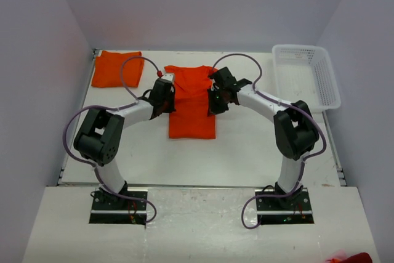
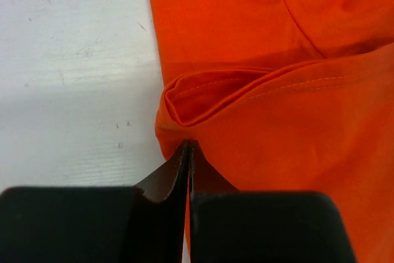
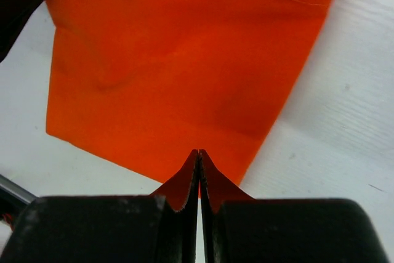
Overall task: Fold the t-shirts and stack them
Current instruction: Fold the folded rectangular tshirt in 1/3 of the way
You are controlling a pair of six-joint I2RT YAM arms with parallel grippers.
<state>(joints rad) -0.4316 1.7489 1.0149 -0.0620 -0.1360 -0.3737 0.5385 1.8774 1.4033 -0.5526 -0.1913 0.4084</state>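
Note:
An orange t-shirt (image 1: 192, 106) lies flat in the middle of the table, folded into a long narrow strip. My left gripper (image 1: 168, 104) is at its left edge and my right gripper (image 1: 215, 104) at its right edge. In the left wrist view the left gripper (image 2: 189, 143) is shut, its tips over the shirt's edge (image 2: 184, 129) just below a folded-in hem (image 2: 209, 93). In the right wrist view the right gripper (image 3: 199, 152) is shut and empty above the shirt's edge (image 3: 184, 146) near a corner. A second, folded t-shirt (image 1: 117, 69) lies at the back left.
A white lattice basket (image 1: 306, 75) stands at the back right of the table. A scrap of orange-red cloth (image 1: 352, 257) shows at the bottom right corner, off the table. Purple walls close in the back and both sides.

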